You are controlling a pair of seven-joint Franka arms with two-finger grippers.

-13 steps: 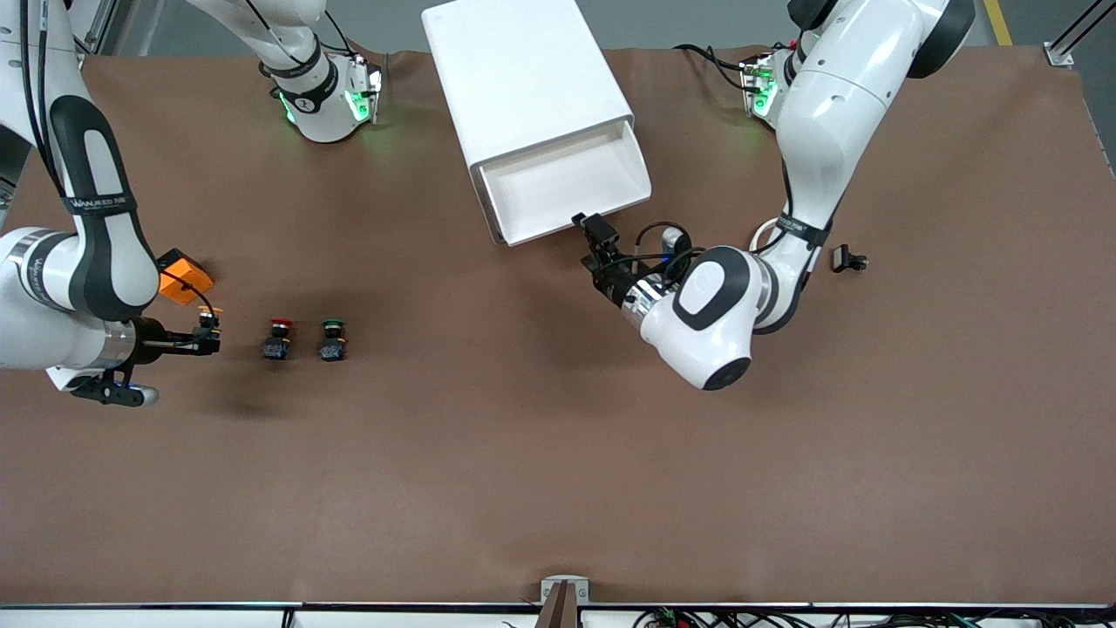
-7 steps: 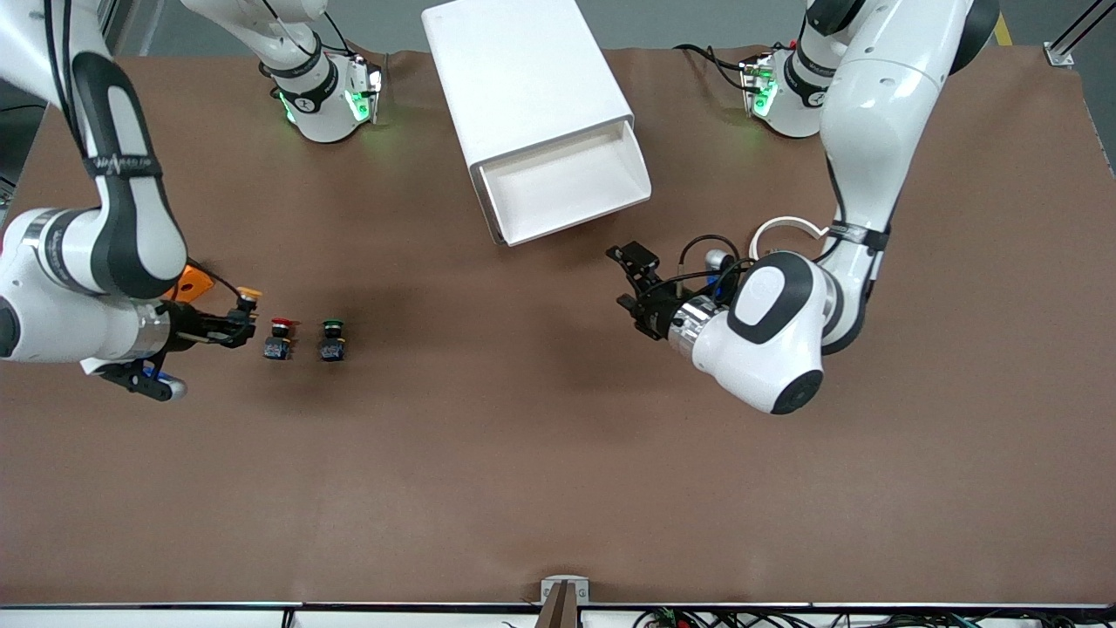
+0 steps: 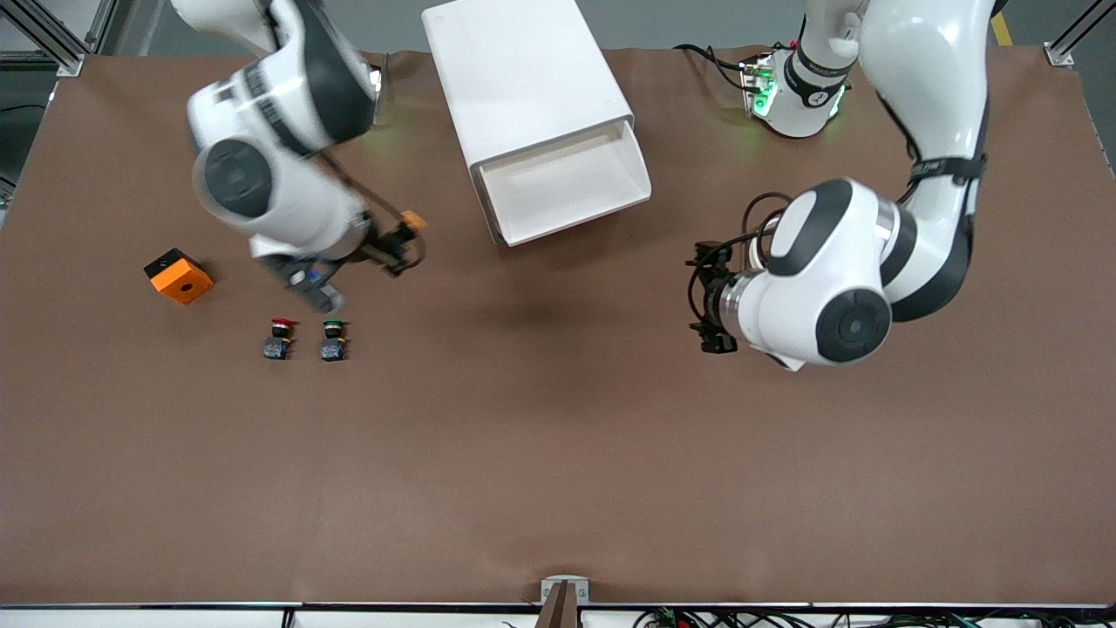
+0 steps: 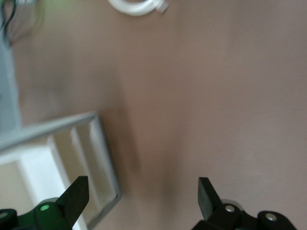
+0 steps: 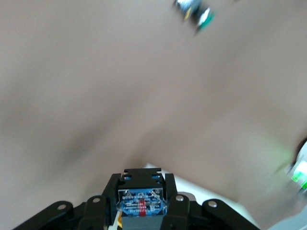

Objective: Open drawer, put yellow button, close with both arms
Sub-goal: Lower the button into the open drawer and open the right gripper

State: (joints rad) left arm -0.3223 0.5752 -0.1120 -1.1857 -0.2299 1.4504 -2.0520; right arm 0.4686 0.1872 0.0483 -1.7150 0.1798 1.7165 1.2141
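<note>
Your right end effector, pinching the tiny yellow-capped push button, has swung up from beside the red and green ones toward the open top cream-white drawer. Left end effector, spread empty, has backed off it. Drop comes next.

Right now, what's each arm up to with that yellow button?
Right gripper shut on yellow button, over bare table beside the open drawer. Left gripper open, empty, waiting over the table. Nothing in the way.
</note>
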